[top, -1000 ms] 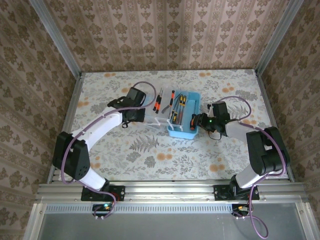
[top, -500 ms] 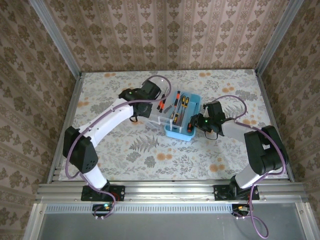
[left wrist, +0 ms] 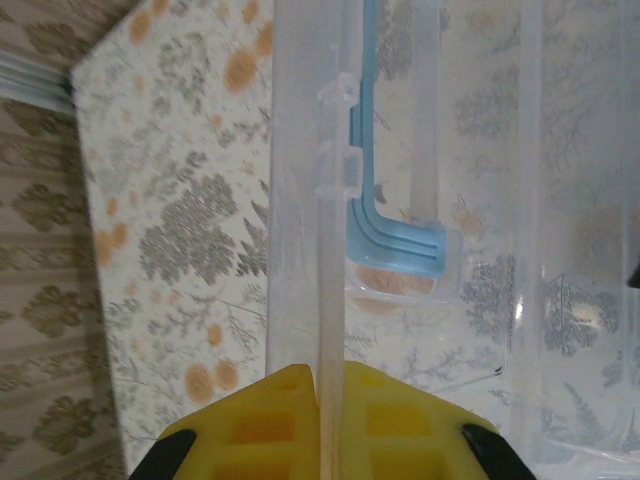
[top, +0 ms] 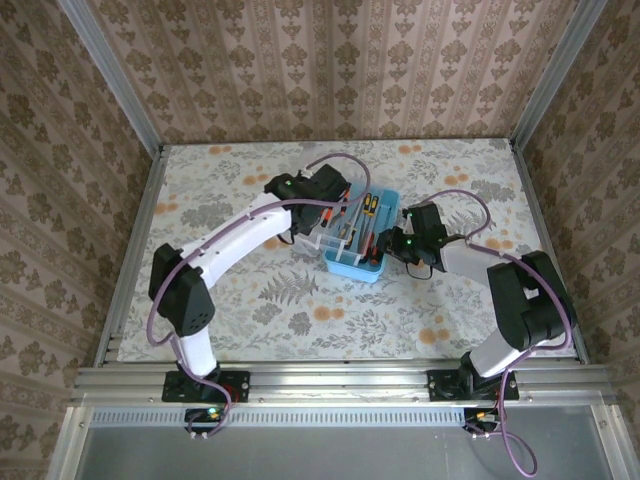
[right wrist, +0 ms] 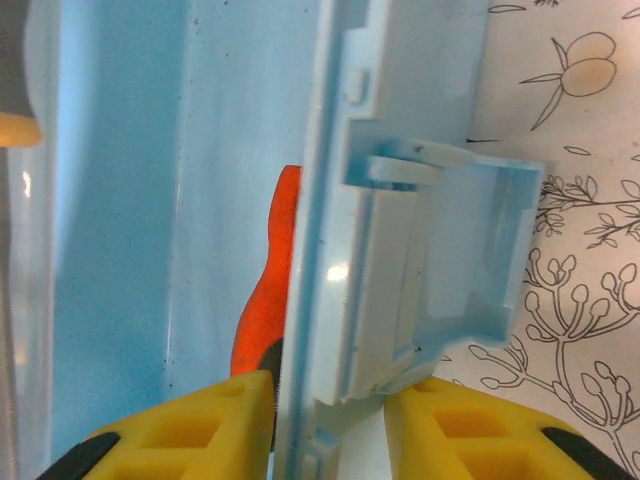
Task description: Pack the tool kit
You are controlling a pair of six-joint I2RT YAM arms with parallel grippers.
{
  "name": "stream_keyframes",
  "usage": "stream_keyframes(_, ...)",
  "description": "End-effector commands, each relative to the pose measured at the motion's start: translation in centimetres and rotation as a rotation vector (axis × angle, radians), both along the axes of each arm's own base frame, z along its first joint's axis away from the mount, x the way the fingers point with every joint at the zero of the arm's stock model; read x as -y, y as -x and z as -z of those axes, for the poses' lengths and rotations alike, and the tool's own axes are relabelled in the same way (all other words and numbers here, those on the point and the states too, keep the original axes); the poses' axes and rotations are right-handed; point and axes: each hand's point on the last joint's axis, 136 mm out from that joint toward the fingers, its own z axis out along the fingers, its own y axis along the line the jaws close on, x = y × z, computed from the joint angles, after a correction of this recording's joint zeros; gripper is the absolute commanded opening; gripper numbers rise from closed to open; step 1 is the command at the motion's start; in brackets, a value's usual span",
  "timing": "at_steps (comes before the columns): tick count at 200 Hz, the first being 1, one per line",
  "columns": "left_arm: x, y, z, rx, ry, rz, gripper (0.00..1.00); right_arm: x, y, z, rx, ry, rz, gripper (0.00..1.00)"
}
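The light-blue case (top: pixel 352 266) stands mid-table with several orange-and-black screwdrivers (top: pixel 366 214) inside. Its clear lid (top: pixel 320 240) rises along the case's left side. My left gripper (top: pixel 338 206) is shut on that lid's edge. In the left wrist view the yellow fingers (left wrist: pixel 270 425) pinch the clear lid rim (left wrist: pixel 330 300), and the blue handle (left wrist: pixel 395 240) shows through the plastic. My right gripper (top: pixel 393 243) is shut on the case's right wall. In the right wrist view that blue wall with its latch (right wrist: pixel 400 280) sits between the pads, and an orange screwdriver handle (right wrist: pixel 265 300) lies just inside.
The floral tablecloth (top: pixel 250 300) spreads around the case. Metal rails (top: pixel 135 230) edge the table left and right, and wallpapered walls close it in behind. The left arm's cable loops above the case, the right arm's to the right of it.
My left arm has risen, carrying the clear lid further up. The case has shifted slightly left. The right gripper has kept its hold.
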Motion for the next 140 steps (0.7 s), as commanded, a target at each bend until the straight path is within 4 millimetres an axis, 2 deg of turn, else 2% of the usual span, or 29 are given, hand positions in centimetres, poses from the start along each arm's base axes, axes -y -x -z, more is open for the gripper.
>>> stream_keyframes(1,0.2,0.8,-0.5,-0.010,-0.058,0.019,0.00,-1.0,-0.8,-3.1,0.077,-0.046,-0.038,0.40)
stream_keyframes(21,-0.2,0.9,-0.5,-0.003,-0.067,0.007,0.00,0.2,-0.6,-4.4,0.095,-0.047,-0.028,0.46)
stream_keyframes(47,-0.2,0.9,-1.5,0.030,-0.070,0.006,0.00,2.1,-0.3,-5.8,0.121,-0.060,-0.002,0.52)
stream_keyframes(63,-0.1,0.8,-2.1,0.046,-0.084,0.010,0.00,3.5,0.0,-5.5,0.109,-0.061,0.027,0.53)
stream_keyframes(65,-0.1,0.8,-2.2,0.047,-0.085,0.009,0.00,3.7,0.0,-6.5,0.136,-0.065,0.030,0.53)
stream_keyframes(70,0.0,0.8,-2.2,0.048,-0.090,0.010,0.00,4.2,0.1,-6.6,0.140,-0.064,0.044,0.54)
stream_keyframes(99,0.3,0.7,-2.9,0.072,-0.130,0.014,0.00,7.6,0.4,-4.4,0.077,0.005,0.162,0.50)
stream_keyframes(112,0.8,0.8,-3.0,0.076,-0.131,0.021,0.00,7.8,0.4,-3.3,0.048,0.014,0.172,0.47)
stream_keyframes(117,0.9,0.8,-3.1,0.081,-0.134,0.023,0.00,7.7,0.4,-2.0,0.015,0.013,0.176,0.45)
stream_keyframes(140,1.4,0.9,-3.4,0.099,-0.164,0.031,0.00,7.2,0.4,0.5,-0.036,0.011,0.177,0.38)
